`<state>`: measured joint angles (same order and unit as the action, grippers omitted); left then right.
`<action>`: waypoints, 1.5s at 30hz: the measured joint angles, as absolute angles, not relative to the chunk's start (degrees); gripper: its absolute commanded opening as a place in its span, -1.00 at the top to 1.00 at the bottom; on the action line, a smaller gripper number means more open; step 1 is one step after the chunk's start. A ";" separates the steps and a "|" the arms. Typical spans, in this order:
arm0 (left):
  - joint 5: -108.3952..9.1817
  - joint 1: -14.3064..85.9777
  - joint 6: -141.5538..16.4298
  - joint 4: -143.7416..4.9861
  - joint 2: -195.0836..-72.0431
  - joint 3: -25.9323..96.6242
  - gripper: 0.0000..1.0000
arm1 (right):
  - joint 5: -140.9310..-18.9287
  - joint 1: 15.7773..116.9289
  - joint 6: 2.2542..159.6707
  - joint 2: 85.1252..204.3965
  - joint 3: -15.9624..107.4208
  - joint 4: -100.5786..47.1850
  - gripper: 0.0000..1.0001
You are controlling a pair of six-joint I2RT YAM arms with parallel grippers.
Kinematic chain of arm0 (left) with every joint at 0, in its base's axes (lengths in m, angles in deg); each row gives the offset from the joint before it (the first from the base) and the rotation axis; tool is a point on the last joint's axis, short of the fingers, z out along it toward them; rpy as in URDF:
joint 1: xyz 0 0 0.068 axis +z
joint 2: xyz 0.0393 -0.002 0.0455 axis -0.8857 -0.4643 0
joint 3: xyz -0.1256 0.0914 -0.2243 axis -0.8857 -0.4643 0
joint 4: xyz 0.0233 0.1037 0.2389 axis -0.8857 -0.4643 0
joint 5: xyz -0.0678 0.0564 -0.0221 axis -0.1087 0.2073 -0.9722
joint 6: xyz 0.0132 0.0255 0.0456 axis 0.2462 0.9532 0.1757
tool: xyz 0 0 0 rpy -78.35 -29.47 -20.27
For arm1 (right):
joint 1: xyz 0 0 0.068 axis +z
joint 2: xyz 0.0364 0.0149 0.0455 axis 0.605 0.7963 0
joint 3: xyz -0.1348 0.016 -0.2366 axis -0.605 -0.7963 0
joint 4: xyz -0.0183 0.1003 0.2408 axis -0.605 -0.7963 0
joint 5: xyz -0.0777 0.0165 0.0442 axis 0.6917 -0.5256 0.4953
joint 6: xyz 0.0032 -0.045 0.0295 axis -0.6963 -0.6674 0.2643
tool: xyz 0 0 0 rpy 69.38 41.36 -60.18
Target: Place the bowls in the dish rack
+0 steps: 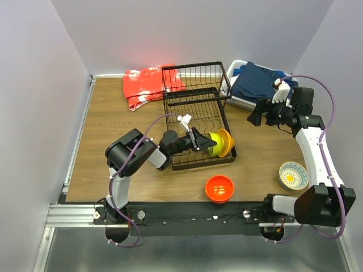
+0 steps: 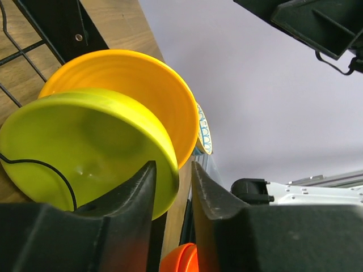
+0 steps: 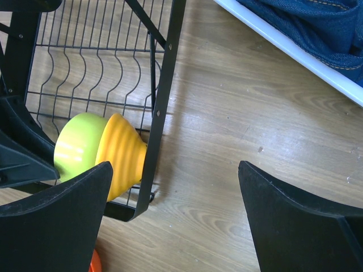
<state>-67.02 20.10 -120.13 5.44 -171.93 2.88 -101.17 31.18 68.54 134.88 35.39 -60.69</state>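
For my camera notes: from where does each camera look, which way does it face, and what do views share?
Top external: above and behind the bases, looking down on table, dish rack, left arm and right arm.
Left wrist: on the left arm, looking along the left jaws astride the rim of the lime green bowl, yellow-orange bowl behind.
Right wrist: on the right arm, looking down between the right jaws at the rack's corner.
Shared: all three show both bowls.

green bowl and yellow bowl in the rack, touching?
Touching. Right wrist view: green bowl sits nested against yellow bowl, no gap between them.
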 measured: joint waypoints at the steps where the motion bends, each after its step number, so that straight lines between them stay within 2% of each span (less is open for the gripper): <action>1: -67.15 20.10 -119.76 5.44 -171.87 2.88 0.11 | -101.17 31.18 68.54 134.88 35.39 -60.69 -1.00; 8: -68.37 20.12 -116.78 5.07 -170.49 2.88 -0.05 | -101.17 31.12 68.59 134.88 35.39 -60.69 -1.00; 20: -72.04 21.91 -105.59 -13.51 -164.26 2.99 -0.07 | -101.19 31.10 68.65 134.09 35.41 -60.71 -1.00; 33: -73.55 22.63 -90.86 -29.85 -151.83 -0.22 -0.07 | -101.30 31.10 69.24 130.05 34.37 -60.49 -1.00; 38: -77.03 22.52 -81.46 -36.61 -147.30 -2.21 -0.05 | -101.30 31.10 69.26 128.96 33.05 -60.49 -1.00; 45: -78.12 16.51 -53.24 -56.19 -135.10 -4.49 -0.05 | -101.30 31.10 69.22 125.02 30.23 -60.52 -1.00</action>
